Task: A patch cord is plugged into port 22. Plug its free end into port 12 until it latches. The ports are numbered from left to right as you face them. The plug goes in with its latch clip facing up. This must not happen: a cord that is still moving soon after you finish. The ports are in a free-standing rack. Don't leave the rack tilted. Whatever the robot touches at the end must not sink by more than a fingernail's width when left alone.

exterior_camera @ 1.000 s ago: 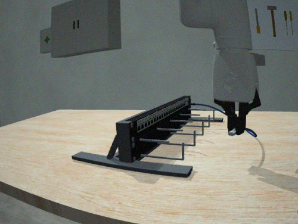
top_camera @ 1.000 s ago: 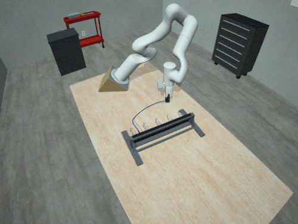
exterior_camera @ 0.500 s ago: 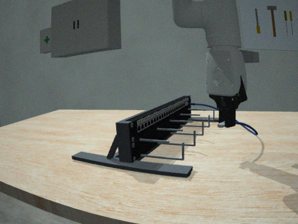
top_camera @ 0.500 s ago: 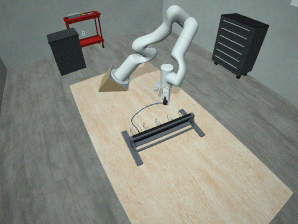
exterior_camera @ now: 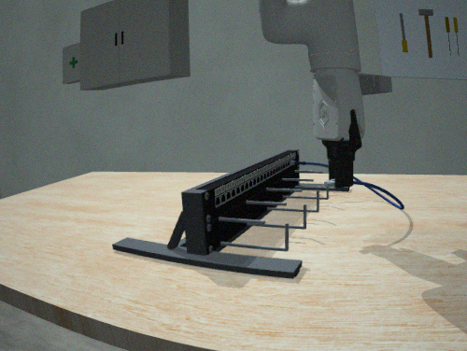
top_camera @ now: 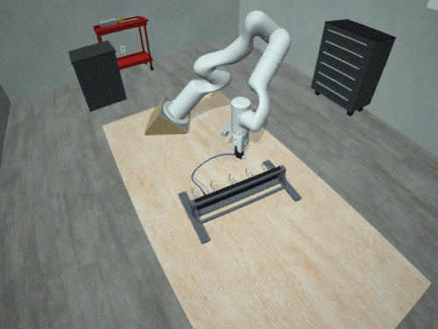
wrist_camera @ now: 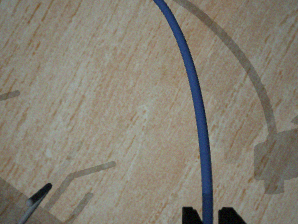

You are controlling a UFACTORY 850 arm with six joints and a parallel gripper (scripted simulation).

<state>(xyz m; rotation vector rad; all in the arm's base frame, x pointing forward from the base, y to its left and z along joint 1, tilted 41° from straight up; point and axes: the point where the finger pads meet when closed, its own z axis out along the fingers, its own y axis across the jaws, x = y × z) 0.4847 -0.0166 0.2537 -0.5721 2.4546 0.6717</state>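
Patch cord [wrist_camera: 197,100]: slim, smooth, blue, curved.

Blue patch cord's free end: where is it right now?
It is pinched in the black gripper, low over the wooden table, just in front of the dark rack's port face by its wire brackets, in the exterior view.

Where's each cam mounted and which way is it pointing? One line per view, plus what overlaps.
Top: high up, angled down on the table; whole arm, gripper, rack.
Exterior: low at table height, off one end of the rack, looking along its port face; only the wrist and gripper show.
Wrist: on the gripper, looking at the tabletop; fingertips and blue patch cord.
Shared: the cord, held shut in the gripper, shows in all three.
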